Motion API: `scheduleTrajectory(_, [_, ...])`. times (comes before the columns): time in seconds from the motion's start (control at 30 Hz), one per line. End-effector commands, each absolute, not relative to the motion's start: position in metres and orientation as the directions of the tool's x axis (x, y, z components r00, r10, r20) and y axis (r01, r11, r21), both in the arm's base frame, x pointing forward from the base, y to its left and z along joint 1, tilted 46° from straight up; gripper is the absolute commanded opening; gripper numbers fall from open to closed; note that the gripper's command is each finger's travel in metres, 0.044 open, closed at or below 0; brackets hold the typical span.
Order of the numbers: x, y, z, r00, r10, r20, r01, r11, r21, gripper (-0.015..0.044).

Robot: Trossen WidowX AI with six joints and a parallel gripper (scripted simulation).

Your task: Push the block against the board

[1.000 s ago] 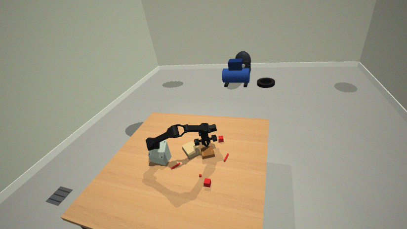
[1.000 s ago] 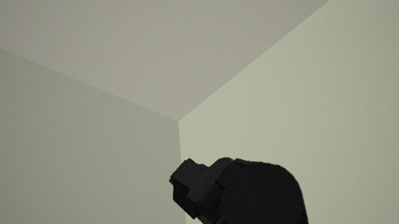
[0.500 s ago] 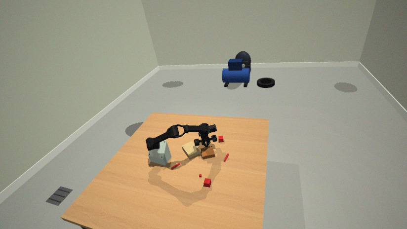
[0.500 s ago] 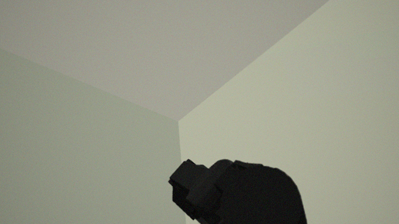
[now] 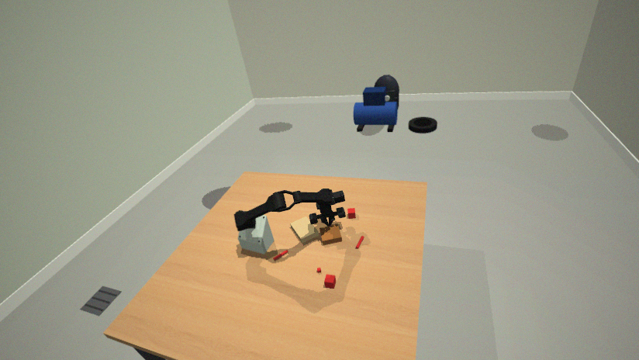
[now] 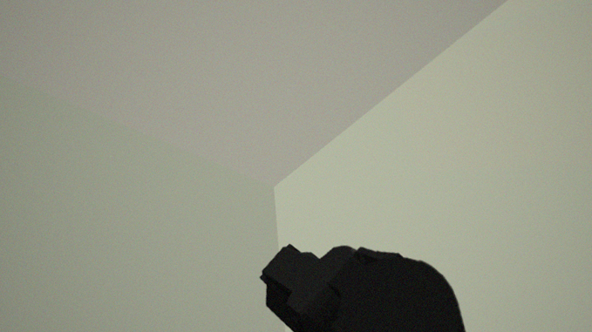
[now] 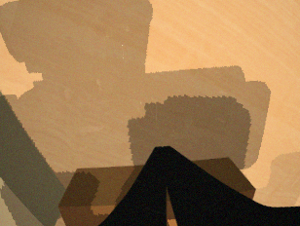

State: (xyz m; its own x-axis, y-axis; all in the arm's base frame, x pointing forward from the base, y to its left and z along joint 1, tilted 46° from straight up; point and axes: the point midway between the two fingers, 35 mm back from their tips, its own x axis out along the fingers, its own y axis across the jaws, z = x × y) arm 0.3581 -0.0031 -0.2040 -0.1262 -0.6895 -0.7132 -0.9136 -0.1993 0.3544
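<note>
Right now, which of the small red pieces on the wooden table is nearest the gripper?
The small red cube just right of the shut gripper; the other cube, both sticks and the tiny piece lie farther toward the table's front.
</note>
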Motion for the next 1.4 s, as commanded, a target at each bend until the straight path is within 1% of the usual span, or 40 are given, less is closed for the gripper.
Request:
scheduleTrajectory(0.0, [0.358,-0.009,-0.203,-0.131,-0.698,-0.704,-0.912,-0.192,0.361,0.0000])
scheduleTrajectory(1.03, [0.358,-0.009,-0.203,-0.131,-0.698,-0.704,-0.912,-0.192,0.361,0.0000])
scheduleTrajectory(1.37, [0.354,0.001,-0.211,-0.131,-0.697,-0.705,-0.913,-0.193,0.360,0.0000])
